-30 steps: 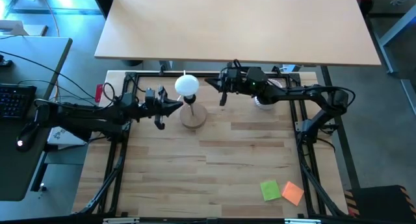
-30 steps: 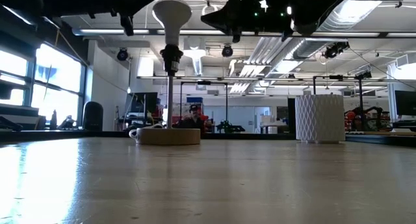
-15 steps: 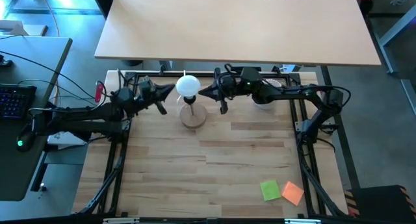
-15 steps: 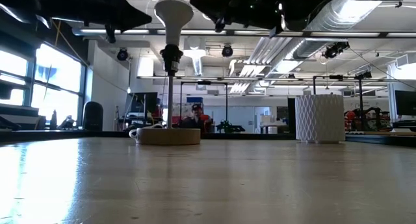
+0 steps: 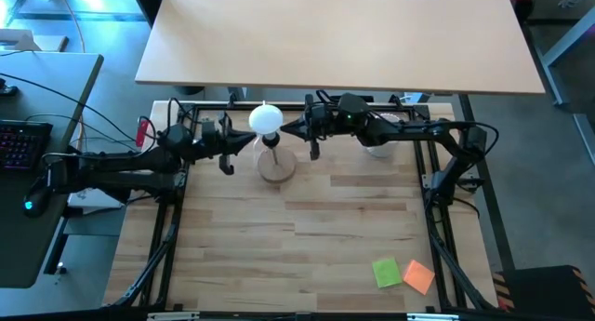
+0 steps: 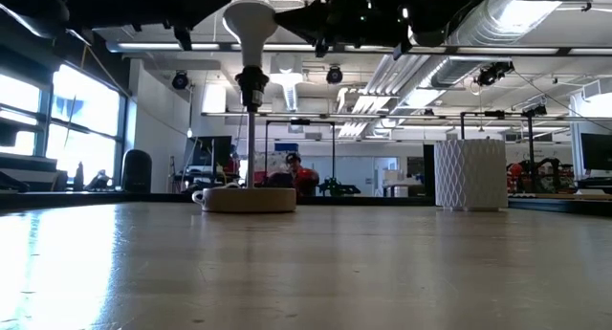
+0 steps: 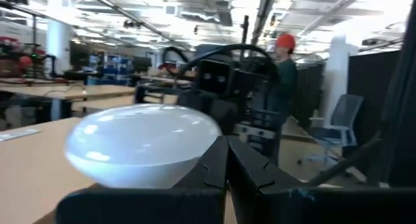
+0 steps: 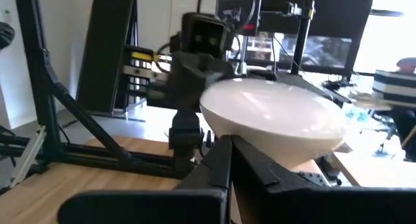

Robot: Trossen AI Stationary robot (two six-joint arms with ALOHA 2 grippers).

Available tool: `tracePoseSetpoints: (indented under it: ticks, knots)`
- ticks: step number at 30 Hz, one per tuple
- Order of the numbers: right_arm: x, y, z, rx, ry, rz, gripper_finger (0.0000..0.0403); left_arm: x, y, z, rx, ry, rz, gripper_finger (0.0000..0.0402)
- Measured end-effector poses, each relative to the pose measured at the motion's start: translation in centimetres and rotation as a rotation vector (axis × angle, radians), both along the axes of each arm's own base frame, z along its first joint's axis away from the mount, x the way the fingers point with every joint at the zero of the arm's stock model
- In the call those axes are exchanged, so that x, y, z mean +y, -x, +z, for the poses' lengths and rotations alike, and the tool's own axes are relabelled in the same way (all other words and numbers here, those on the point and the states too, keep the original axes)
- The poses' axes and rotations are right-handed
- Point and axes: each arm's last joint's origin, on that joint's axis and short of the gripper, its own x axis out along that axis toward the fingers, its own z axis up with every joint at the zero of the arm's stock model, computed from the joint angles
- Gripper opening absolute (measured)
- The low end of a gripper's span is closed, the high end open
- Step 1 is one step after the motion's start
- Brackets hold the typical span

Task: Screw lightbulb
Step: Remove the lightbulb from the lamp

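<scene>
The white lightbulb (image 5: 265, 119) stands upright, its screw end in the black socket (image 6: 251, 81) on a thin rod above the round wooden base (image 5: 276, 166). It also shows in the low view (image 6: 251, 22). My left gripper (image 5: 247, 141) is shut, level with the globe on its left side; the globe shows left of centre in its wrist view (image 7: 143, 143). My right gripper (image 5: 288, 130) is shut, level with the globe on its right side; the globe shows just past its tips (image 8: 273, 120). My left gripper's shut fingertips (image 7: 218, 160) come level from the table's left and stand right at the globe's side (image 7: 207, 134); I cannot tell whether they touch it. My right gripper's shut fingertips (image 8: 224, 156) come level from the table's right, at the globe's lower slope (image 8: 250, 143); I cannot tell whether they touch it.
A ribbed white cup (image 6: 470, 174) stands at the far right, partly under my right arm (image 5: 376, 146). A green note (image 5: 387, 273) and an orange note (image 5: 419, 276) lie near the front right. A person in a red cap (image 7: 284, 62) stands beyond the table.
My right gripper has gone toward the table's left, up to the bulb. My left gripper has gone toward the far edge and up to the globe's level, then settled beside it. Both stay shut.
</scene>
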Motion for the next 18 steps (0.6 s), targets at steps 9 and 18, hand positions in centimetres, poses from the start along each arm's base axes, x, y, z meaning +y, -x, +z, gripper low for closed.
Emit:
tracePoseSetpoints:
  ticks: [9,18]
  knots:
    - [-0.8,0.2,-0.2,0.041,-0.035,-0.165,0.0002,-1.9,-0.5,-0.3,0.026,0.007,-0.101,0.0]
    - [-0.4,1.9,1.5,0.12,0.037,-0.359,0.0002,-0.8,-0.4,-2.0,0.219,0.02,0.281,0.0]
